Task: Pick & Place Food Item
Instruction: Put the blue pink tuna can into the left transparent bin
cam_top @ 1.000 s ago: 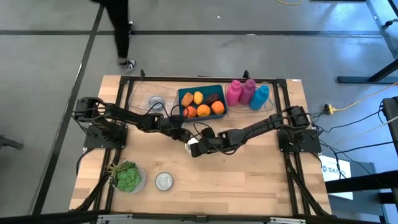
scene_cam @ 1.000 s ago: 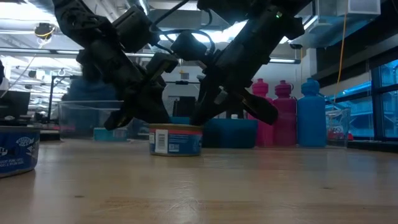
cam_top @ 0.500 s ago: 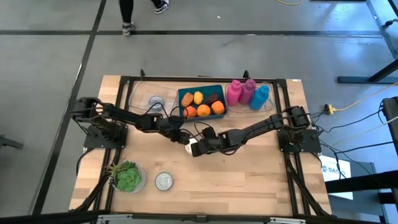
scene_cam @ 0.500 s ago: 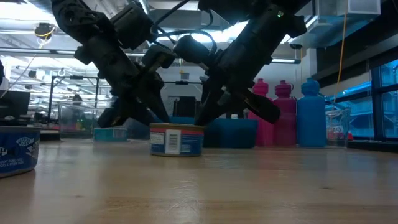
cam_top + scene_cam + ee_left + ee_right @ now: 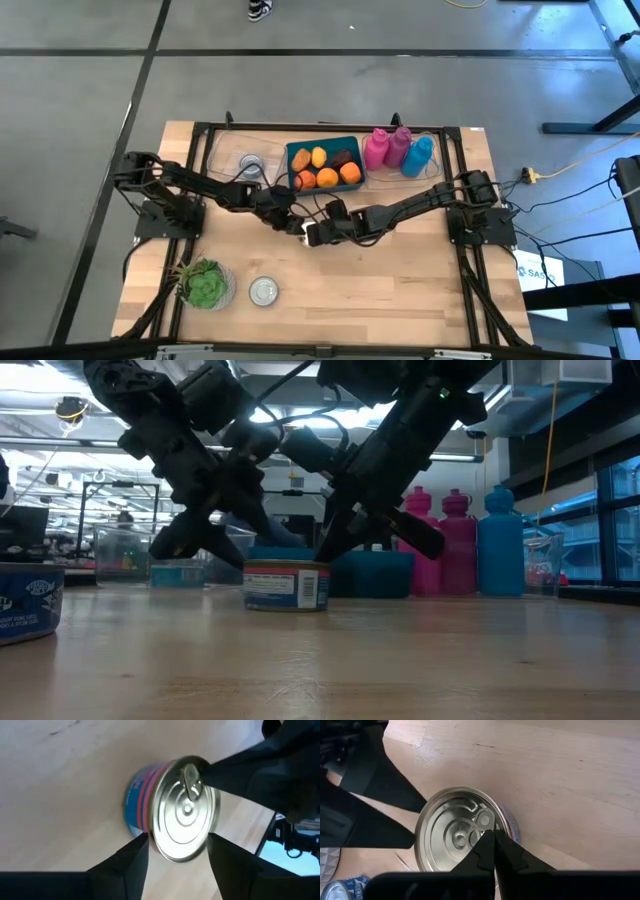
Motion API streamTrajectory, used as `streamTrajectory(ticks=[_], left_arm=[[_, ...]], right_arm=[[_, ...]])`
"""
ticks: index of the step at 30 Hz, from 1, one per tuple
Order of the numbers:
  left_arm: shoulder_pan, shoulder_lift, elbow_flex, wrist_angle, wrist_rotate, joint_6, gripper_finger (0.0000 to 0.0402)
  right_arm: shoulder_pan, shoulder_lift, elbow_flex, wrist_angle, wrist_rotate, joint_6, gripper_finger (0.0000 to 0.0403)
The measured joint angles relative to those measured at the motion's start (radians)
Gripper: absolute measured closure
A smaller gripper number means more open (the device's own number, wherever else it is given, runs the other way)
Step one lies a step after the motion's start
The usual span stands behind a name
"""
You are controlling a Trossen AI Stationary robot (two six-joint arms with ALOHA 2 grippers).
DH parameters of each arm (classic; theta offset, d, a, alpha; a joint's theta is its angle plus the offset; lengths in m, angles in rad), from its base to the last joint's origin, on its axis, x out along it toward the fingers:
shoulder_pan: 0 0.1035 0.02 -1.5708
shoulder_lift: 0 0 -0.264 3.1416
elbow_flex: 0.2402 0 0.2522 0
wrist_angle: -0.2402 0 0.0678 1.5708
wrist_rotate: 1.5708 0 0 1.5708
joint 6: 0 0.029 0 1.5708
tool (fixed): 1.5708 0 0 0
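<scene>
Short round tin can with silver pull-tab lid and blue-and-red label [image 5: 170,812] upright on the light wooden counter [image 5: 400,270], directly between the two claws, mid-counter.

Left claw [image 5: 172,847]: fingers apart, both beside the can on its left side, tips near the rim; no firm contact visible in the left wrist view. Right claw [image 5: 492,840]: fingers together, tips over the lid at the pull-tab ring, on the side of the can facing away from the left claw.

Judged step: left claw opening beside the can, right claw shut at the pull-tab; cannot tell the aim from these views.

For a clean step:
- Keep can flat on counter; no sideways drag from either claw.
- Left claw: clear the rim before lifting away.
- Right claw: avoid pressing on the tab, risk of tipping or snagging.
- Mind the dark cables near both wrists.

Teal rectangular tray of orange and brown food pieces [image 5: 324,165] beyond both claws, near; likely destination.
</scene>
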Motion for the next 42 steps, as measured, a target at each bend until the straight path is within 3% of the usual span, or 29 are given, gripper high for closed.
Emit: streamTrajectory(ticks=[21, 42], left_arm=[[0.001, 0.000, -0.002, -0.035, -0.042, 0.005, 0.0196], [0.001, 0.001, -0.004, -0.019, -0.032, -0.009, 0.0196]], right_arm=[[0.005, -0.055, -0.003, 0.025, 0.022, -0.060, 0.0403], [0.009, -0.070, -0.001, -0.071, 0.018, -0.060, 0.0403]])
